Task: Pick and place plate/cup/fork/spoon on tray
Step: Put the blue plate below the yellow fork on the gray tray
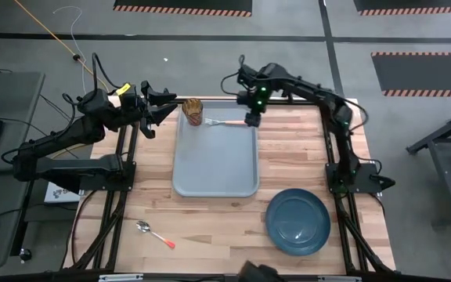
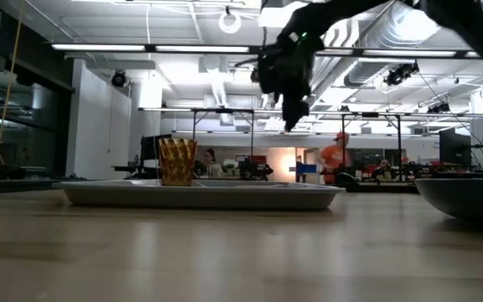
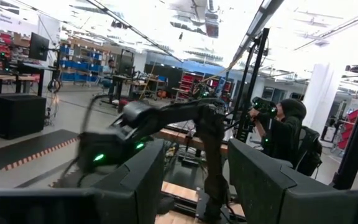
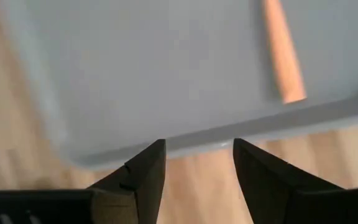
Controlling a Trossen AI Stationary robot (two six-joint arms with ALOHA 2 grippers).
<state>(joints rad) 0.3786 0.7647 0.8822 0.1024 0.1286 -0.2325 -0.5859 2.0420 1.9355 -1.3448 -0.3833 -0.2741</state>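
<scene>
The grey-blue tray (image 1: 214,160) lies on the table's middle. The amber cup (image 1: 193,112) stands upright in its far left corner, also in the low view (image 2: 177,161). The fork (image 1: 224,122) lies on the tray's far end, orange-tan handle toward the right (image 4: 283,56). The blue plate (image 1: 297,222) lies on the table at near right. The red-handled spoon (image 1: 156,234) lies on the table at near left. My right gripper (image 1: 251,120) hangs open and empty above the tray's far right edge (image 4: 194,155). My left gripper (image 1: 165,110) is open, raised left of the cup (image 3: 194,180).
Bare wood lies between the tray and the plate and along the near edge. The arm frames stand along the table's left and right sides. A person sits beyond the table in the left wrist view (image 3: 288,134).
</scene>
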